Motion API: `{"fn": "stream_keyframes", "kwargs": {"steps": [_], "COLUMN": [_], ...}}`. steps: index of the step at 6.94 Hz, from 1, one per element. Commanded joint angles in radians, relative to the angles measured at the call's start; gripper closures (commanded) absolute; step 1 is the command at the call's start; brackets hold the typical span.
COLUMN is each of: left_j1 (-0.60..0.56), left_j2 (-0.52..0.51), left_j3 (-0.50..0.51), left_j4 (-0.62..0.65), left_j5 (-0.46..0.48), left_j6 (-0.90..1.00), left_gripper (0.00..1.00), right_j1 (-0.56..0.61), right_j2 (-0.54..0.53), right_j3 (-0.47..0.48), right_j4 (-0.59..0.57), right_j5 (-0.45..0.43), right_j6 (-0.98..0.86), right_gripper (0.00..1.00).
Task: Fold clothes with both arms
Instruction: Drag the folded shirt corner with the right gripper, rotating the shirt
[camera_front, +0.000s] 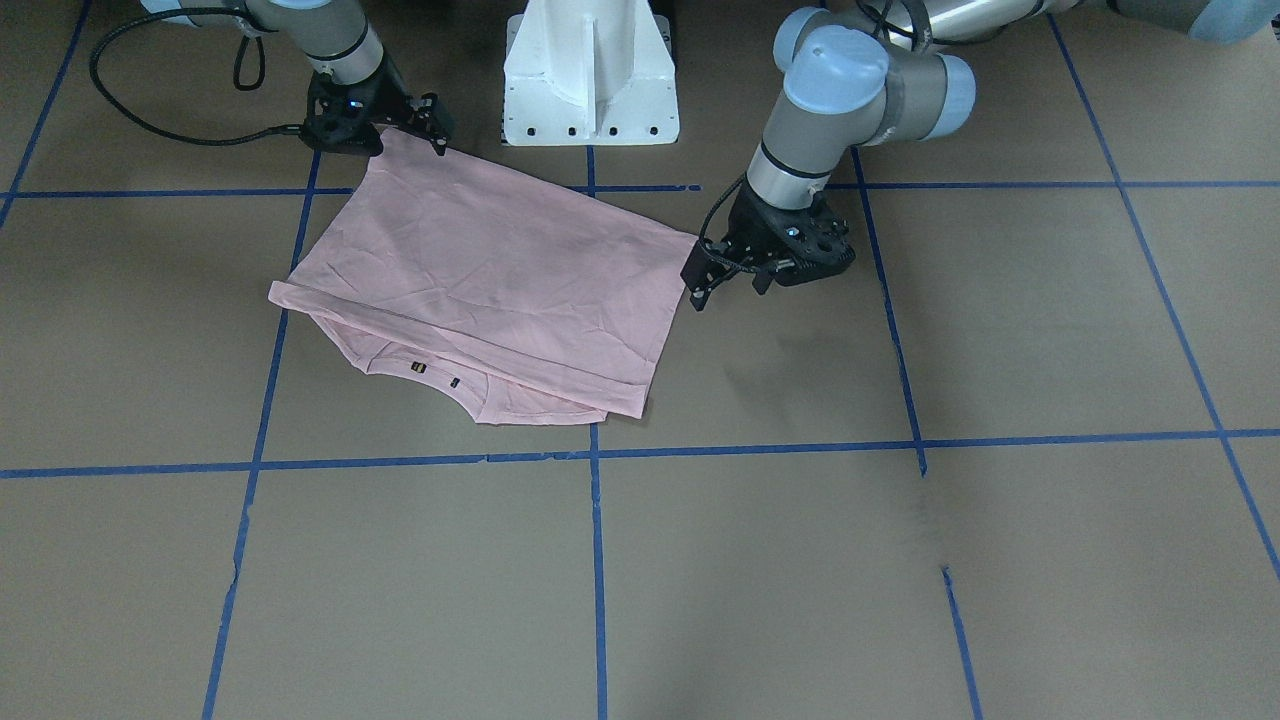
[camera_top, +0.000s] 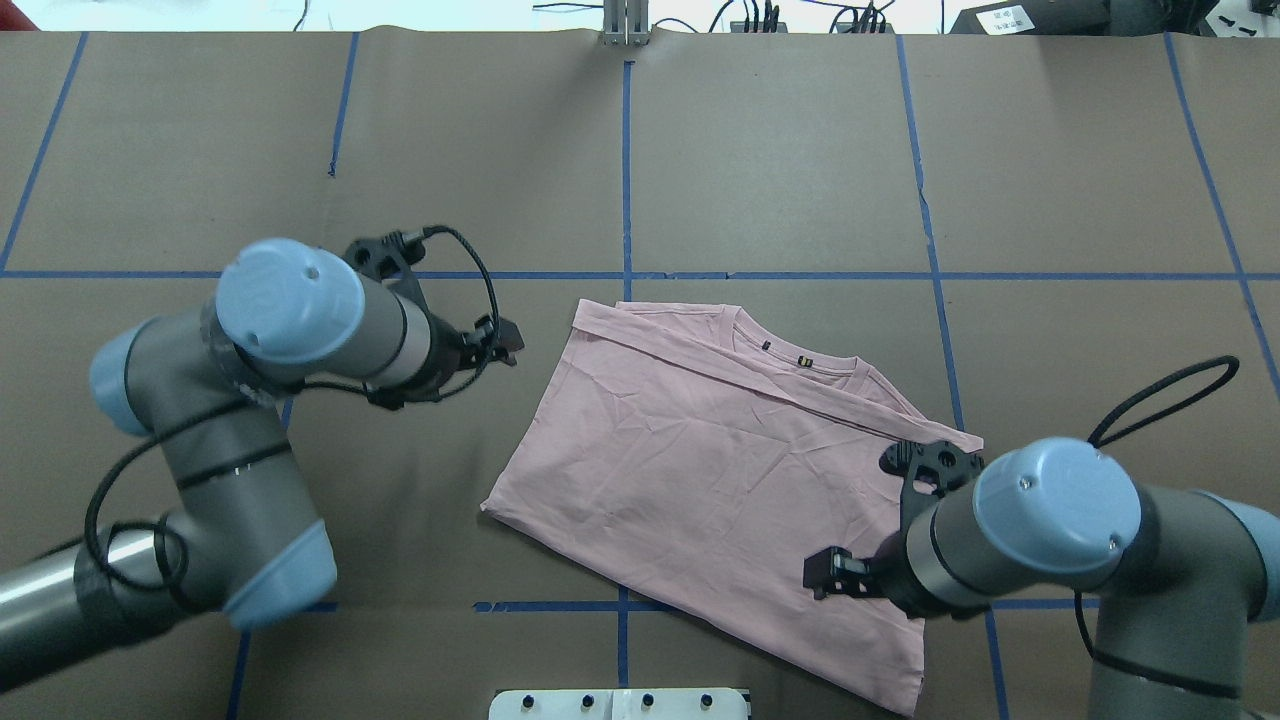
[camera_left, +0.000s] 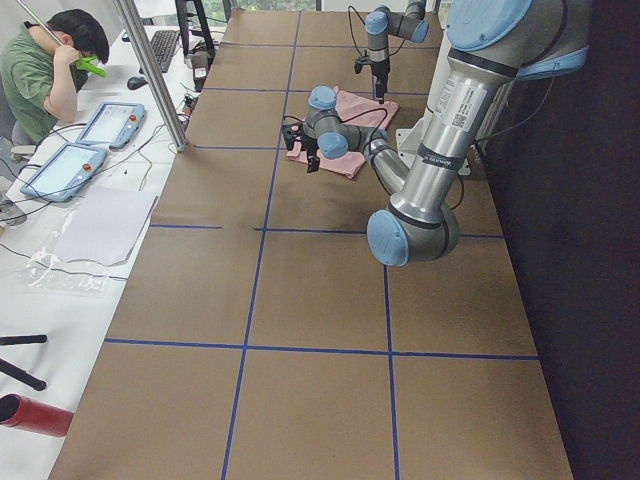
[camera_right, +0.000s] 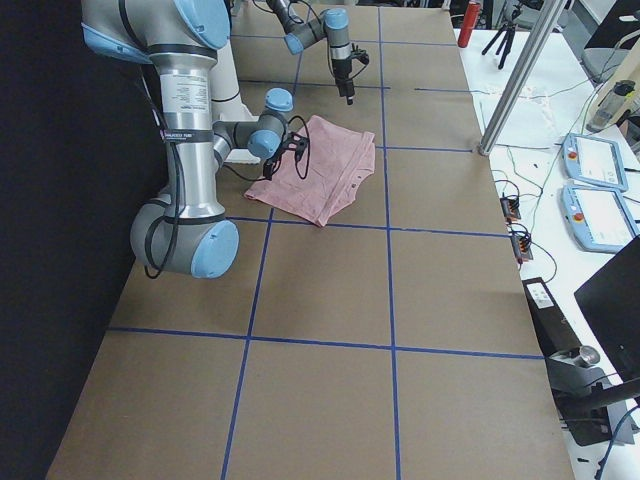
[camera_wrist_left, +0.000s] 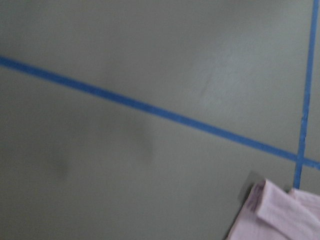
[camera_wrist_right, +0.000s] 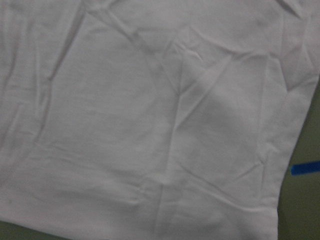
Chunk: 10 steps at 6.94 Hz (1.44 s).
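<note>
On the table (camera_top: 800, 150), near the robot's base, the pink T-shirt (camera_top: 700, 470) lies half-folded and creased, light and limp, likely best pinched at its near corners, where the left gripper (camera_front: 722, 292) hovers empty with jaws parted; the right gripper (camera_front: 437, 125) grips no cloth

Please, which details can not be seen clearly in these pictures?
- T-shirt: any print on its underside hidden in every view; only plain pink fabric and the collar label show.
- Collar label: text too small.
</note>
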Motion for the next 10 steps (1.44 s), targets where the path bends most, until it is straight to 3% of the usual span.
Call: {"fn": "stream_keyframes", "kwargs": {"steps": [1, 6, 8, 9, 10], "left_j1": [0.201, 0.202, 0.202, 0.202, 0.205], "left_j2": [-0.005, -0.017, -0.017, -0.016, -0.017], "left_j3": [-0.058, 0.013, 0.022, 0.02, 0.019], "left_j4": [0.138, 0.14, 0.14, 0.14, 0.14], "left_j5": [0.095, 0.17, 0.17, 0.17, 0.17], "left_j6": [-0.227, -0.269, -0.268, -0.269, -0.268], "left_gripper": [0.04, 0.06, 0.14, 0.28, 0.54], "right_j1": [0.101, 0.121, 0.122, 0.125, 0.127], "right_j2": [0.038, 0.075, 0.075, 0.075, 0.076], "right_j3": [-0.009, -0.01, -0.009, -0.009, -0.008], "right_j4": [0.002, 0.002, 0.002, 0.002, 0.002], "right_j5": [-0.01, -0.028, -0.028, -0.027, -0.027], "right_j6": [-0.082, -0.129, -0.129, -0.129, -0.129], "right_gripper": [0.0, 0.0, 0.0, 0.0, 0.0]}}
